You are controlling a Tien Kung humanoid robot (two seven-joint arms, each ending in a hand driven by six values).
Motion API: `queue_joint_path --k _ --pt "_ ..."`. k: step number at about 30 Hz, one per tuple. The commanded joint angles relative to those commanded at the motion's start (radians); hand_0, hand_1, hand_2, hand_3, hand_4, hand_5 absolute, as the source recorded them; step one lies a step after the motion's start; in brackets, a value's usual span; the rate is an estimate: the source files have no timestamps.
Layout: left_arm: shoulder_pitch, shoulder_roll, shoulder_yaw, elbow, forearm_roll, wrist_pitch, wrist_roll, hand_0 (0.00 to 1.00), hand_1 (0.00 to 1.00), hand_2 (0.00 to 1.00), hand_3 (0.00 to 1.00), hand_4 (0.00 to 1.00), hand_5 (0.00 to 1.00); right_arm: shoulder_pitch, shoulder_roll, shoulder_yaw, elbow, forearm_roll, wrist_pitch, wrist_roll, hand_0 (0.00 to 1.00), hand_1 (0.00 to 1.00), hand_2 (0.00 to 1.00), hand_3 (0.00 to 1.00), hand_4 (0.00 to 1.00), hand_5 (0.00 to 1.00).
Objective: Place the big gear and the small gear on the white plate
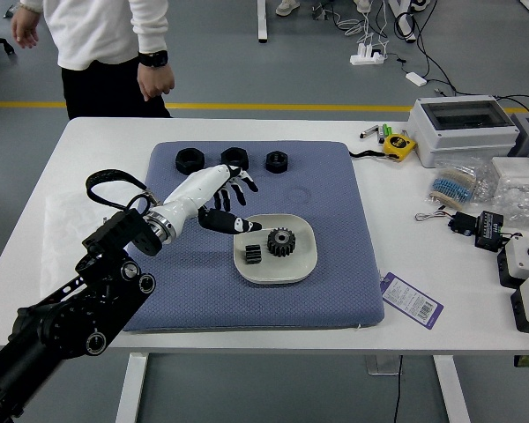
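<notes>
Head view had the left hand (pixel 203 187) hanging open over the mat (pixel 335 295), fingers apart, nothing in them. Both gears were on the plate (pixel 276 275), toward the robot and to the right of that hand. The small gear (pixel 253 254) was nearer the hand, just left of the big gear (pixel 281 241), with a little gap between. Big one sat face up; small one looked tipped on its side, long axis roughly left-right I guess. Thumb tip was right by the plate's far-left rim, couldn't tell if touching. Looked basically done to me, so next I'd have backed the hand off left, keeping that thumb off the rim. Person's hands (pixel 155 81) (pixel 24 26) just hung empty past the table.
</notes>
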Motion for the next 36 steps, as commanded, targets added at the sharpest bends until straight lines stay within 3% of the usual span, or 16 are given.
queue_joint_path --k 4,5,10,11,12,16,17,20,25,33,36 --pt "0.039 0.009 -0.097 -0.026 -0.008 -0.028 0.005 0.245 0.308 0.433 0.594 0.998 0.293 0.0 -0.001 0.001 -0.001 -0.004 0.002 -0.001 0.648 0.648 0.732 0.581 0.841 0.68" --pt "0.053 0.009 -0.126 -0.026 -0.028 -0.03 0.005 0.3 0.352 0.471 0.586 0.892 0.245 0.001 -0.001 0.001 -0.001 -0.004 0.002 -0.001 0.648 0.648 0.732 0.581 0.841 0.68" --pt "0.133 0.005 -0.288 -0.05 -0.115 -0.061 0.042 0.3 0.352 0.471 0.586 0.892 0.245 0.001 -0.002 -0.005 -0.001 0.007 0.004 0.003 0.648 0.648 0.732 0.581 0.841 0.68" --pt "0.148 0.003 -0.311 -0.057 -0.128 -0.064 0.05 0.38 0.451 0.522 0.59 0.878 0.252 0.001 -0.002 -0.005 -0.001 0.008 0.004 0.003 0.648 0.647 0.732 0.581 0.841 0.68" --pt "0.167 0.002 -0.344 -0.064 -0.144 -0.066 0.055 0.38 0.451 0.522 0.59 0.878 0.252 0.0 -0.002 -0.005 -0.002 0.009 0.004 0.004 0.648 0.647 0.732 0.581 0.841 0.68" --pt "0.244 -0.016 -0.436 -0.086 -0.278 -0.052 0.075 0.38 0.451 0.522 0.59 0.878 0.252 -0.001 -0.001 -0.002 -0.002 0.002 0.005 0.001 0.648 0.647 0.732 0.581 0.841 0.68" --pt "0.273 -0.029 -0.45 -0.089 -0.324 -0.041 0.077 0.414 0.485 0.538 0.596 0.864 0.319 -0.002 -0.001 0.0 -0.002 -0.002 0.005 0.0 0.647 0.648 0.732 0.581 0.841 0.68" --pt "0.321 -0.05 -0.451 -0.095 -0.447 -0.016 0.063 0.414 0.485 0.538 0.596 0.864 0.319 -0.003 0.001 0.0 -0.002 -0.005 0.005 -0.001 0.647 0.648 0.732 0.581 0.841 0.68" --pt "0.39 -0.052 -0.431 -0.105 -0.65 0.025 0.011 0.44 0.494 0.55 0.598 0.862 0.318 -0.004 0.002 0.0 -0.002 -0.004 0.005 -0.002 0.648 0.648 0.732 0.581 0.841 0.68" --pt "0.449 -0.011 -0.435 -0.116 -0.966 0.053 -0.107 0.486 0.52 0.573 0.603 0.853 0.349 -0.005 0.003 -0.002 -0.002 0.002 0.005 -0.002 0.648 0.648 0.732 0.581 0.841 0.68" --pt "0.449 -0.009 -0.438 -0.117 -1.005 0.054 -0.128 0.524 0.529 0.582 0.603 0.85 0.35 -0.004 0.003 0.0 -0.002 -0.004 0.005 -0.004 0.648 0.648 0.732 0.581 0.841 0.68"
